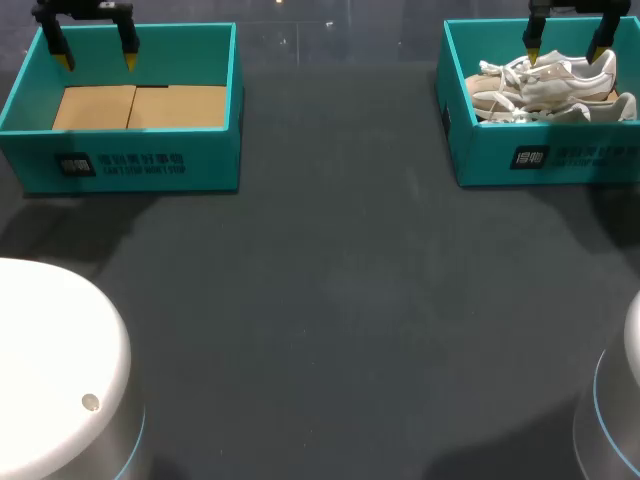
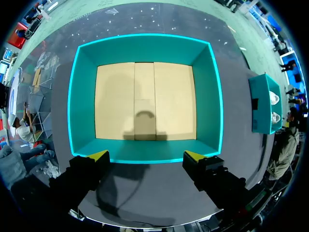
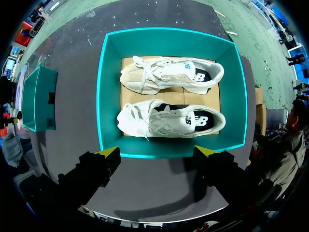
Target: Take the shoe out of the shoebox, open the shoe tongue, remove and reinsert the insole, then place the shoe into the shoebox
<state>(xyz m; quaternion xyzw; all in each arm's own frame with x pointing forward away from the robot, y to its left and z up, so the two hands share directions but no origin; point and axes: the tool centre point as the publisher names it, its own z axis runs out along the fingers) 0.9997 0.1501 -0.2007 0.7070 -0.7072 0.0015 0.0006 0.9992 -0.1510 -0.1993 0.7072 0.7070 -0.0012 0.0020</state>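
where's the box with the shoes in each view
head view: shoe-filled box at the table's far right, under the right tool.
left wrist view: shoe-filled box small, off to one side of the empty box.
right wrist view: shoe-filled box just ahead of the right tool.
shared landmark: the empty box, far left in the head view, beside the shoe-filled box in both wrist views.

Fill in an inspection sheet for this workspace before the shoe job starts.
Surface: dark grey table.
Job's things: teal shoebox holds two pale shoes side by side, the nearer shoe and the farther shoe.
Clutter: second teal box, showing only its cardboard floor.
Tools: left tool open above the second teal box; right tool open above the shoebox; both hold nothing.
Cables: nothing seen.
Surroundings: green floor and people past the table edge.
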